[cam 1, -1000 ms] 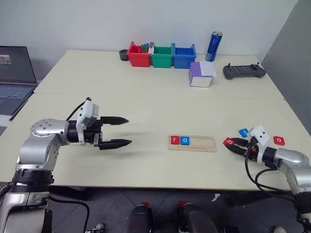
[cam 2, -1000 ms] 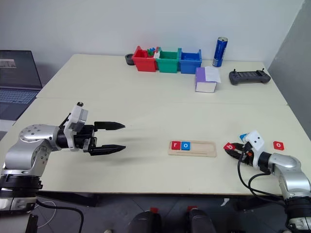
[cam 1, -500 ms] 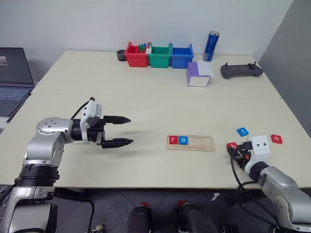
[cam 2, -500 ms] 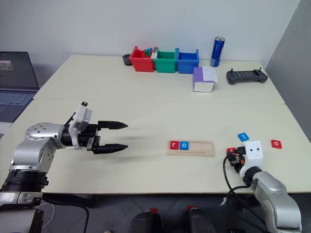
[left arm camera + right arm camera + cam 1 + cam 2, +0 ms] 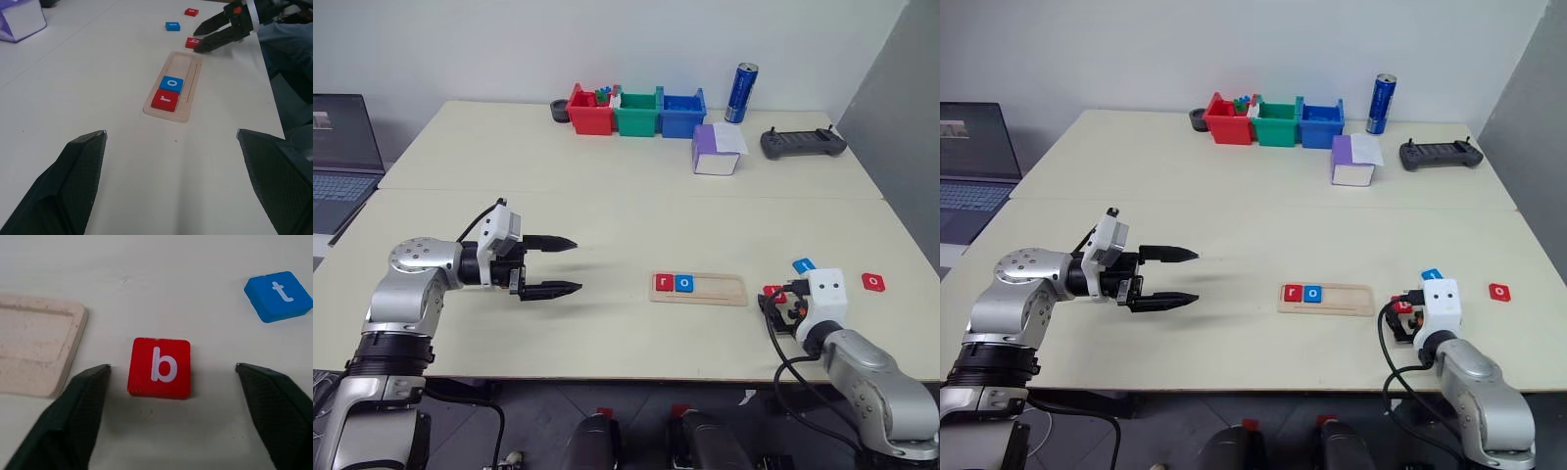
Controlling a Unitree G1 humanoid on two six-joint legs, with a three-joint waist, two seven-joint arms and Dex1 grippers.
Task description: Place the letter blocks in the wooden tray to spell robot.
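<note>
Two tiles already sit in the wooden tray [image 5: 699, 288], a red r [image 5: 664, 283] and a blue o [image 5: 684, 284] side by side at its left end; I see the rest of the tray bare to the right of them. The tray lies on the near half of the desk [image 5: 607, 215], a little right of centre, with a strip of bare desk between it and the near edge.

My right pincer [image 5: 168, 377] rests low at the near right of the desk, its fingers spread wide and clamped on nothing. The red b tile [image 5: 159, 367] lies flat on the desk between those fingers, touching neither, just to the right of the tray's right end. The blue t tile [image 5: 279, 295] sits a little farther off and to the right of the b. A red o tile [image 5: 872, 281] lies well right, close to the desk's right edge.

My left pincer [image 5: 553, 265] hovers over the near left, pointing right toward the tray, fingers apart and holding nothing. Between it and the tray the desk is bare, giving open room.

Along the far edge I see three bins, red [image 5: 590, 113], green [image 5: 637, 113] and blue [image 5: 682, 113], a blue can [image 5: 741, 93], a purple and white box [image 5: 716, 152] and a dark controller [image 5: 803, 143]. A laptop [image 5: 342, 162] stands off the desk's left side.
</note>
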